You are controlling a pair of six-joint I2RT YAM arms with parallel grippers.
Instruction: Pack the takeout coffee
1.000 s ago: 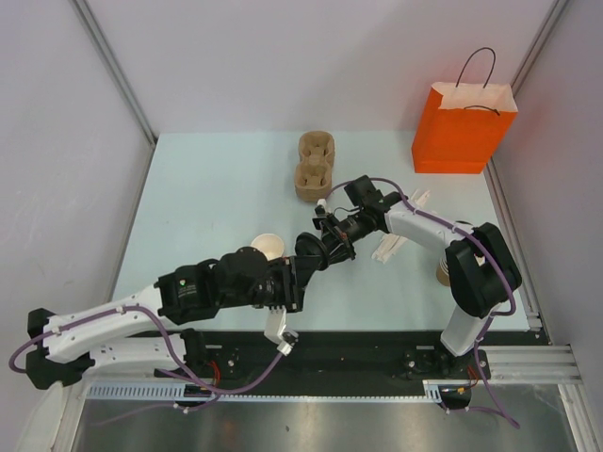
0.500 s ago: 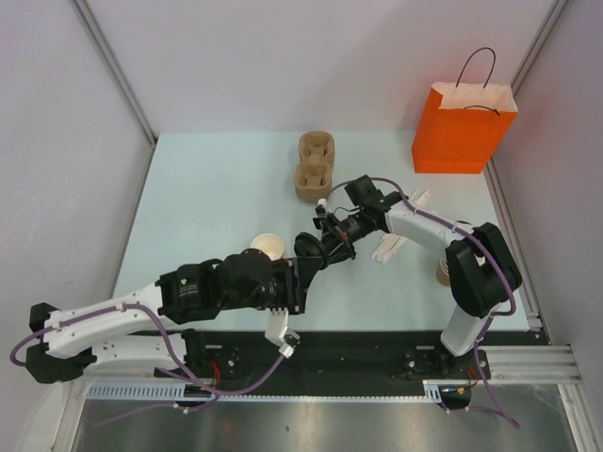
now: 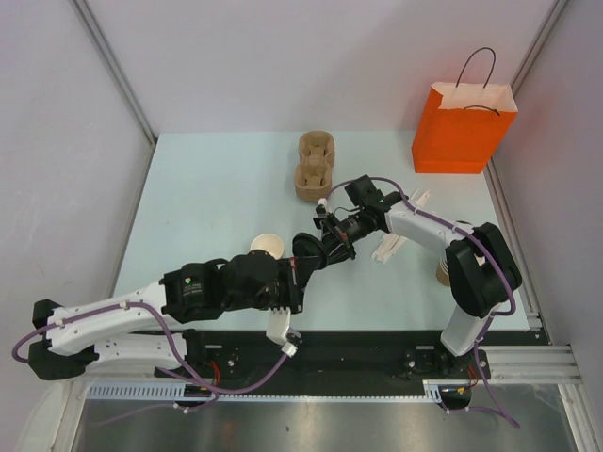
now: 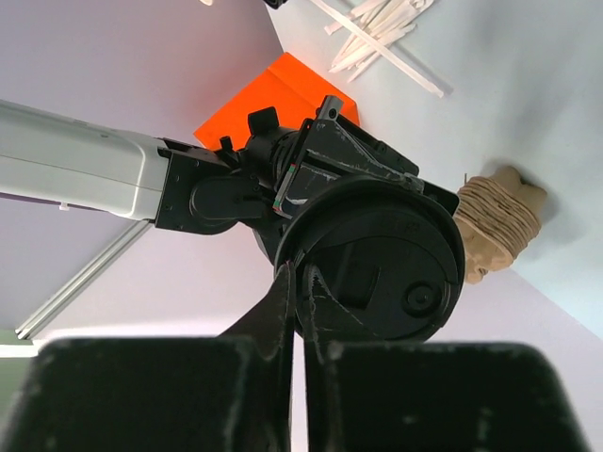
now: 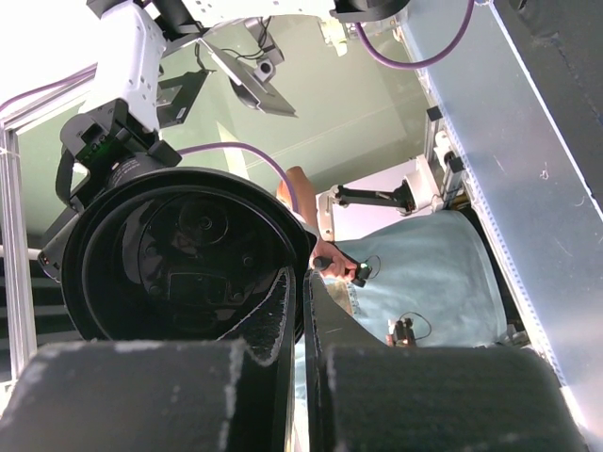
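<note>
A round black plastic lid is held in the air between my two grippers, apart from any cup. My left gripper is shut on its rim from the near side, and my right gripper is shut on its rim from the far right. In the left wrist view the lid shows its round face at a slant in my shut fingers. The right wrist view shows its other face pinched at the rim. An open tan paper cup without a lid stands just left of the lid. No lidded cup is in view.
The brown pulp two-cup carrier sits at the back centre. An orange paper bag stands at the back right. Wooden stirrers lie beside the right arm. A stack of tan cups is partly hidden behind the right arm's base.
My left arm has shifted slightly to the right and the lid has edged a little left. Both grippers stay shut on the lid.
</note>
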